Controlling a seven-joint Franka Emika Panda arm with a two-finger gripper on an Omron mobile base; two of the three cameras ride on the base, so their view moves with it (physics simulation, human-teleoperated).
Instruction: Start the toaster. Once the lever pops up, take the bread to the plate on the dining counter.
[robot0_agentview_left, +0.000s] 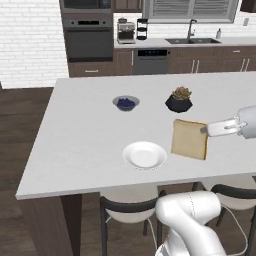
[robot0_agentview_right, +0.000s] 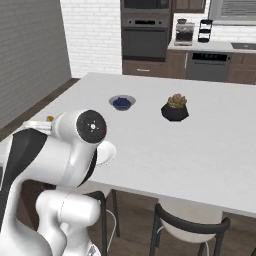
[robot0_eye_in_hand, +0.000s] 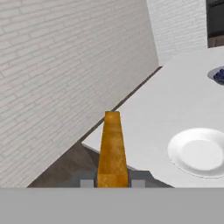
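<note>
Bread (robot0_agentview_left: 189, 139) — a square tan slice of toast with a darker brown crust — hangs upright in the air, pinched by one edge in the tool (robot0_agentview_left: 206, 130), whose two fingers are closed on it. In the hand view the slice (robot0_eye_in_hand: 112, 148) stands edge-on between the finger tips (robot0_eye_in_hand: 87, 183), a narrow orange-brown strip rising from them.

Taking the round plain white flat plate (robot0_agentview_left: 145, 154) as the landmark: the bread is held above the bench (robot0_agentview_left: 80, 130) just beside the plate, on the side nearer the arm, not yet over it and not touching it. The plate lies bare on the smooth white top of the big island with its dark wooden base, near the front edge. Beyond the plate sits a small bowl with blue filling (robot0_agentview_left: 126, 103), and further off to the arm's side of that a dark pot with a reddish-green succulent (robot0_agentview_left: 179, 100). Both are well apart from the plate.

By my reading, the toasting and the carry across the kitchen are done — the slice is already at the dining bench. What is left is to bring it over the plate, lower it and let go.
</note>
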